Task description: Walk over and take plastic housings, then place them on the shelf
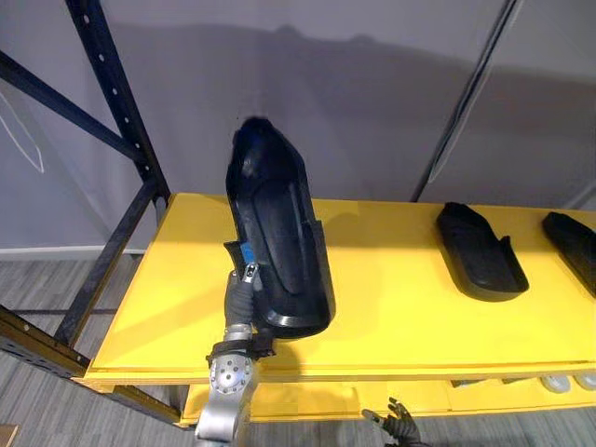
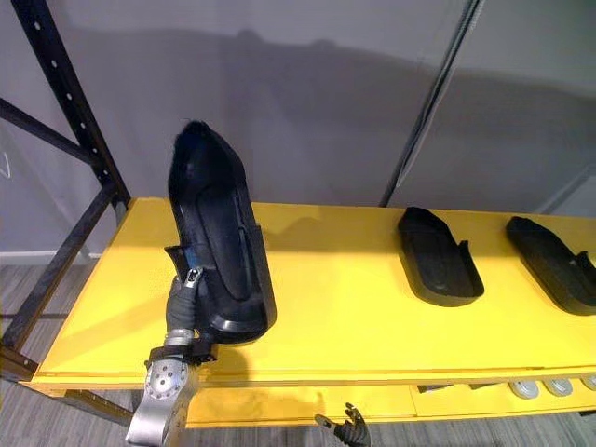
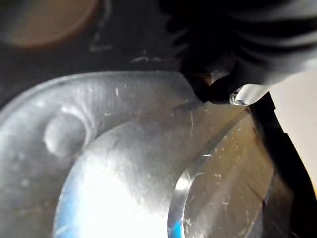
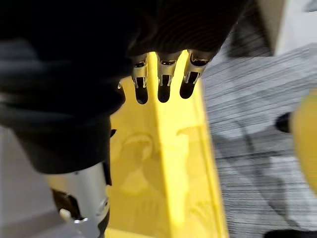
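Our left hand [image 1: 244, 265] was closed on the lower end of a long black plastic shell, the held housing [image 1: 279, 233]. Most of its fingers were hidden behind the shell. The left wrist view showed one dark fingertip [image 3: 223, 91] pressed against the shell's glossy, scratched inner surface.

From the hand the held housing rose toward 12 o'clock, nearly upright with its hollow side facing us. Its rounded lower end was low over the front part of the yellow shelf [image 1: 400, 317]; we could not tell whether it touched.

Toward 3 o'clock, well apart, a nearer housing [image 1: 480, 251] lay flat on the shelf. A farther housing [image 1: 573, 247] lay beyond it at the edge of view.

Toward 10 o'clock stood a dark perforated frame post [image 1: 112, 102].

Our right hand [image 2: 346, 428] hung low in front of the shelf edge, toward 5 o'clock, with its fingers [image 4: 158, 84] loosely straight and empty.

We judged the shell to be stiff, hard and light for its length. It looked smooth enough to slip, and top-heavy when gripped by one end. A pinch across a raised side wall near the middle looked the steadier hold
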Robot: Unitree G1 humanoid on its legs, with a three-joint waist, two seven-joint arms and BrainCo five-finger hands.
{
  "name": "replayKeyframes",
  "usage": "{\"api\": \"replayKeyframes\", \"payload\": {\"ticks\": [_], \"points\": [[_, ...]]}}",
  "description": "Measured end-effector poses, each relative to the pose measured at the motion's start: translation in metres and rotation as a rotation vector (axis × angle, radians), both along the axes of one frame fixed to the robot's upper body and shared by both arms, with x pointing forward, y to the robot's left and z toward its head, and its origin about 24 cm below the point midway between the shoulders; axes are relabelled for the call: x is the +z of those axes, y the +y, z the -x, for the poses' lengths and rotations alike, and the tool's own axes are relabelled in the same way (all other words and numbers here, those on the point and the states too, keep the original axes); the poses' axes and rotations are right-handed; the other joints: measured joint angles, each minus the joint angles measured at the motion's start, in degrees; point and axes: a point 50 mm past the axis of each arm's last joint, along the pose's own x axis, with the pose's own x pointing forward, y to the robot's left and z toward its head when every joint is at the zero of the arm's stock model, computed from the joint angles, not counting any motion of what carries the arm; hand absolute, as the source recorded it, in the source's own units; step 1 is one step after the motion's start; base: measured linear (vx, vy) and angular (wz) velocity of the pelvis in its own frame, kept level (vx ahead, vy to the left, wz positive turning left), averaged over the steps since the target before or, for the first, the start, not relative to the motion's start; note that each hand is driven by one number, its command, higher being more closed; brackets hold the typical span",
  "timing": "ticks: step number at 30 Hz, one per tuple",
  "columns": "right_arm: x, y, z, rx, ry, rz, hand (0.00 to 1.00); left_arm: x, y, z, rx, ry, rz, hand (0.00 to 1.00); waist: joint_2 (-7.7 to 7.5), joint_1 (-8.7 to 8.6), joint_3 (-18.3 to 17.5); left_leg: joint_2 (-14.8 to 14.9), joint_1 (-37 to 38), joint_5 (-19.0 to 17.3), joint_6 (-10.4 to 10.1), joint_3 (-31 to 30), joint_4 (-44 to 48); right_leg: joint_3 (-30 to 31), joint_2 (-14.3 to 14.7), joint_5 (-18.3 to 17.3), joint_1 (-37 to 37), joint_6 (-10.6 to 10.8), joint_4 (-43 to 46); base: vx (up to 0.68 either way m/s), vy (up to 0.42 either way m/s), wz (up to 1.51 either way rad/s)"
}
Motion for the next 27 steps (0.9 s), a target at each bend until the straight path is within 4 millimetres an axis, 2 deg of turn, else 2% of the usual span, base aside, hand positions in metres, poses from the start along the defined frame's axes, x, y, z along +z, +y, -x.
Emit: {"api": "replayKeyframes", "payload": {"ticks": [2, 5, 8, 14, 15, 20, 27], "points": [[-0.002, -0.005, 0.003, 0.018, 0.018, 0.014, 0.0, -0.012, 0.017, -0.013, 0.043, 0.08, -0.057, 1.0, 0.43, -1.29, 0.3, -0.1, 0.5, 3.2, -0.1, -0.2, -3.7, -0.5, 0.2, 0.0, -0.5, 0.0, -1.3, -0.23, -0.012, 0.02], [-0.001, -0.02, 0.001, 0.032, 0.02, 0.047, 0.0, -0.028, 0.031, -0.018, 0.098, 0.178, -0.069, 1.0, 1.97, -3.04, 0.4, 0.1, 0.6, 3.3, -0.3, -0.3, -3.9, -0.4, 0.5, -0.2, -1.0, -0.2, -1.0, -0.28, 0.0, 0.02], [-0.001, -0.029, 0.004, 0.04, 0.028, 0.063, 0.0, -0.027, 0.036, -0.033, 0.124, 0.202, -0.093, 1.0, 2.42, -3.11, 0.6, -0.3, -0.6, 3.2, -0.3, -1.7, -3.9, -0.1, 0.7, -0.4, -1.5, 0.1, -1.3, -0.16, 0.016, 0.13], [-0.002, -0.028, 0.003, 0.052, 0.033, 0.053, 0.0, -0.024, 0.058, -0.048, 0.191, 0.245, -0.169, 1.0, 2.17, -3.89, 0.5, -1.1, -1.5, 3.2, -0.3, -2.0, -3.9, 2.4, 0.9, 0.0, -1.3, -0.6, -3.2, -0.03, 0.025, 0.04], [-0.002, -0.028, 0.002, 0.056, 0.034, 0.048, 0.0, -0.022, 0.06, -0.052, 0.195, 0.247, -0.186, 0.0, 2.11, -3.94, 0.5, -1.4, -1.5, 3.2, -0.3, -2.0, -3.9, 3.0, 0.9, 0.1, -1.3, -0.6, -3.2, 0.05, 0.015, 0.0], [-0.003, -0.026, 0.001, 0.062, 0.04, 0.039, 0.0, -0.011, 0.064, -0.07, 0.202, 0.244, -0.226, 0.0, 1.77, -4.14, 0.6, -1.4, -1.5, 3.3, -0.2, -2.2, -3.9, 3.1, 0.9, 0.6, -1.2, -0.9, -3.4, 0.09, -0.011, 0.0], [-0.005, -0.025, -0.004, 0.072, 0.054, 0.033, 0.0, 0.005, 0.064, -0.088, 0.194, 0.223, -0.262, 0.0, 1.34, -5.61, 0.7, -1.0, -0.8, 3.4, -0.2, -1.8, -3.6, 3.1, 1.4, 0.8, 0.0, -1.1, -4.2, 0.1, -0.027, -0.01]]}}
